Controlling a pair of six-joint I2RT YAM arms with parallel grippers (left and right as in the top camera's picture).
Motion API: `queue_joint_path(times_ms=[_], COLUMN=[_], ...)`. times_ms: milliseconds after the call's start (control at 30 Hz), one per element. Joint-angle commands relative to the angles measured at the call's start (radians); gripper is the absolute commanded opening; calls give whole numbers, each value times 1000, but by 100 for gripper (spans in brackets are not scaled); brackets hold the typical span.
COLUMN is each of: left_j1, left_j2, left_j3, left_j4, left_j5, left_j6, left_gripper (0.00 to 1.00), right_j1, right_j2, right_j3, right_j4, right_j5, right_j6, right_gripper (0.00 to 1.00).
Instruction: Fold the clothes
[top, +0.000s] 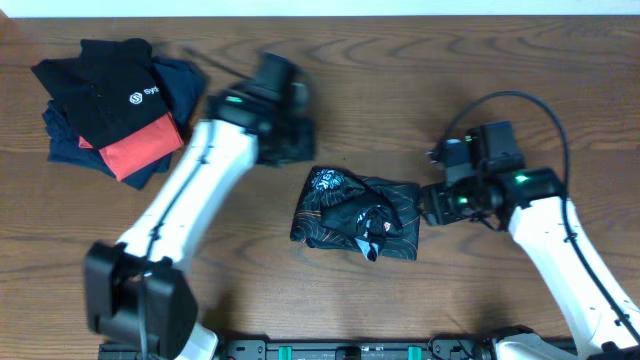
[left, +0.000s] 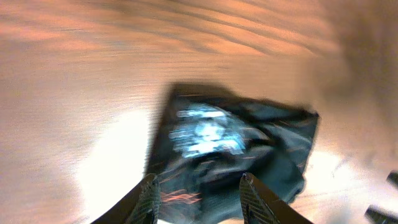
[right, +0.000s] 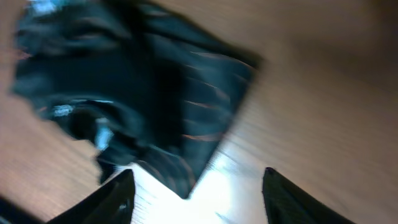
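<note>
Fingers of the left gripper (left: 202, 202) are standing apart with nothing clamped, and the right gripper (right: 200, 198) is likewise holding its jaws wide and empty. Between the two arms, the black jersey (top: 356, 214) is lying on the wooden table (top: 420, 60) as a compact, slightly rumpled rectangle. Folding is looking largely complete. What is remaining is probably tidying edges or stacking it on the garment pile (top: 105, 105).
</note>
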Motion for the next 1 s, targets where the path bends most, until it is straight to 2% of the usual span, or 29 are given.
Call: queue_joint_path(times_ms=[0,200,333,367,433,500,600,667,800,967], left_j1=[71,96,85,82,82,82,82,81,75,51], left_j2=[11,27,28,28,28,28,28,28,28,28], left_j3=[-3,-95,-152,-163,-181,-195,-205,-205,-205,-205], left_j4=[-47,-36,0,10,21,24,23,23,23,24], left_j5=[-1,-1,-1,-1,-1,-1,-1,-1,-1,-1], left_j6=[2,2,2,2,2,2,2,2,3,3], left_gripper=[44,46,47,47,47,48,48,48,48,48], right_j1=[109,266,317,321,320,307,263,221,136,80], right_j2=[13,111,198,217,241,244,227,221,224,225], right_j3=[6,6,6,6,6,6,6,6,6,6], right_j4=[40,120,199,217,243,244,205,207,199,130], right_j5=[-51,30,145,164,230,381,642,679,653,624], right_j6=[-72,-70,0,13,65,217,524,574,572,563], right_gripper=[66,67,64,58,25,6,1,4,49,50])
